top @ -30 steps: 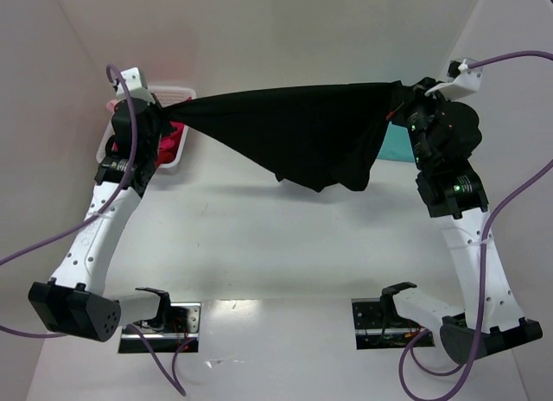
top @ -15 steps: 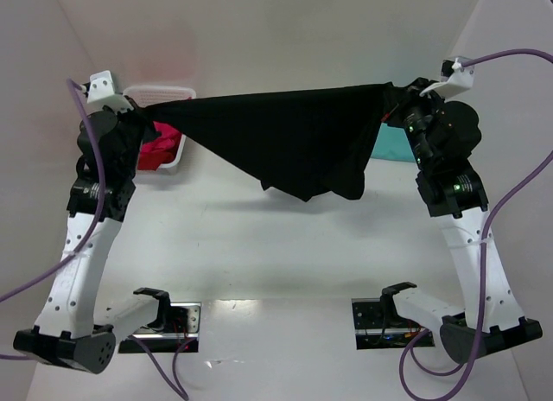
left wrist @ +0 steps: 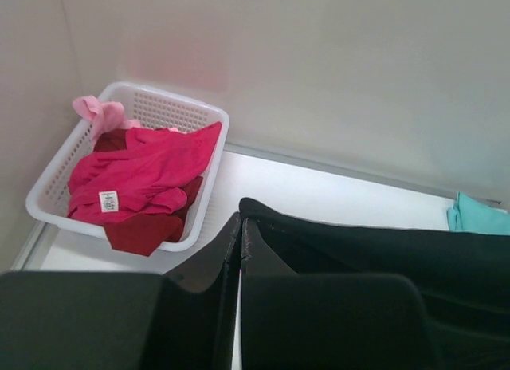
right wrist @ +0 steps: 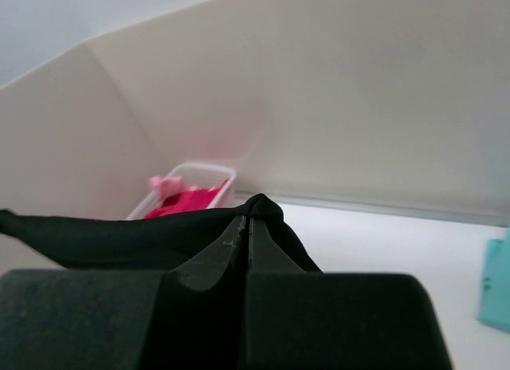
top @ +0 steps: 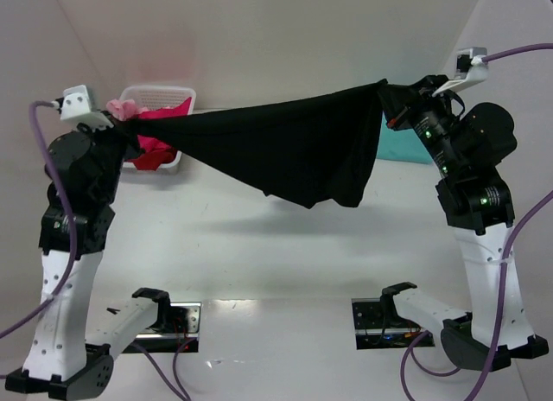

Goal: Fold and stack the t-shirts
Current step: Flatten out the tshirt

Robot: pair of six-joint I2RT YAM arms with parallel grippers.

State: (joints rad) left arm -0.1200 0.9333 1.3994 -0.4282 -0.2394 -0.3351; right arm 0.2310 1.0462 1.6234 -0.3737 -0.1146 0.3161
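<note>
- Holds the black t-shirt (top: 294, 150) stretched in the air to the right of the basket (left wrist: 171, 113), well above the counter (top: 259, 245).
- Grips the basket-side end with the left pincer (top: 130, 130), fingers pressed fully together on a pinch of black cloth just in front of the basket.
- Grips the end far from the basket with the right pincer (top: 387, 94), likewise closed tight on the cloth and held higher than the basket-side end.
- Lets the middle of the shirt sag into a loose drooping point, clear of the counter, with a soft shadow beneath it.
- Shows the magenta-pink t-shirt (left wrist: 143, 175) heaped inside the basket, white tag (left wrist: 108, 200) face up near the front rim.
- Shows a dark red cloth (left wrist: 139, 233) under the magenta heap, hanging over the basket's front rim.
- Shows a pale pink cloth (left wrist: 100, 111) bunched at the basket's back left corner.
- Shows the teal t-shirt (left wrist: 482, 217) lying on the counter well to the right of the basket, close to the back wall, partly hidden behind the black shirt from above.
- Cannot tell whether the teal shirt is folded.
</note>
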